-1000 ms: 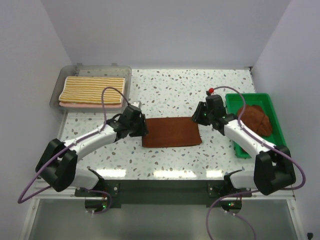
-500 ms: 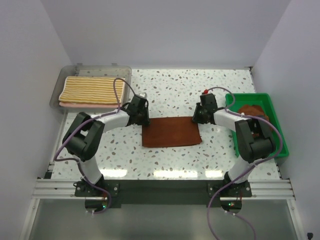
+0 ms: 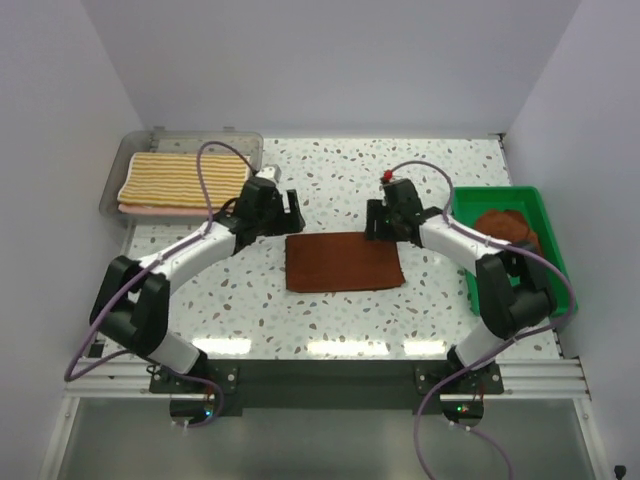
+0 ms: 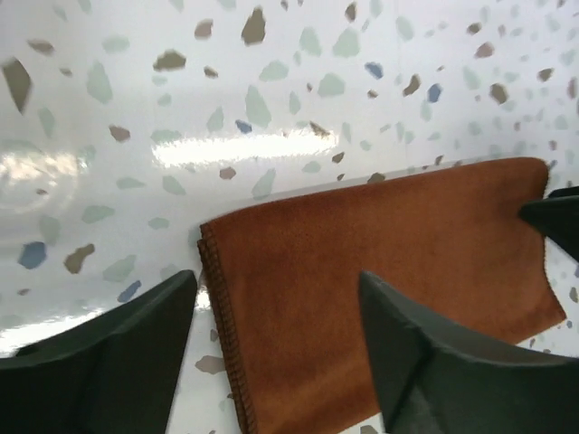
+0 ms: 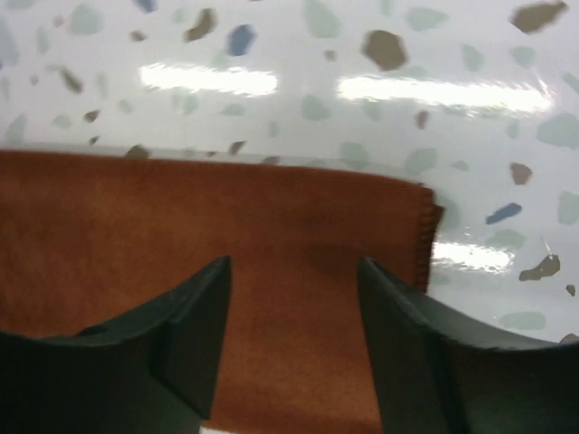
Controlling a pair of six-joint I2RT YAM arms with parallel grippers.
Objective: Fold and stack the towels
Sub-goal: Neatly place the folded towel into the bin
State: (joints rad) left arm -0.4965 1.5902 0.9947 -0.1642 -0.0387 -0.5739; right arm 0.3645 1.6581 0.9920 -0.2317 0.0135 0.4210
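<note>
left gripper (image 4: 276,282) spread wide, empty: the flat rust-brown towel (image 4: 389,226) lies below its fingers, stitched hem between them. right gripper (image 5: 291,264) parted, empty, over the towel's right corner. four towels: crumpled brown one (image 3: 505,226) in the green tray (image 3: 465,205); striped towel (image 3: 185,178) atop pink towel (image 3: 180,210) in the clear bin (image 3: 200,142).

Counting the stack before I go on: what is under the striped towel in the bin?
A pink towel: only its near edge shows beneath the striped towel in the clear bin. The rest, and anything lower, is covered.
</note>
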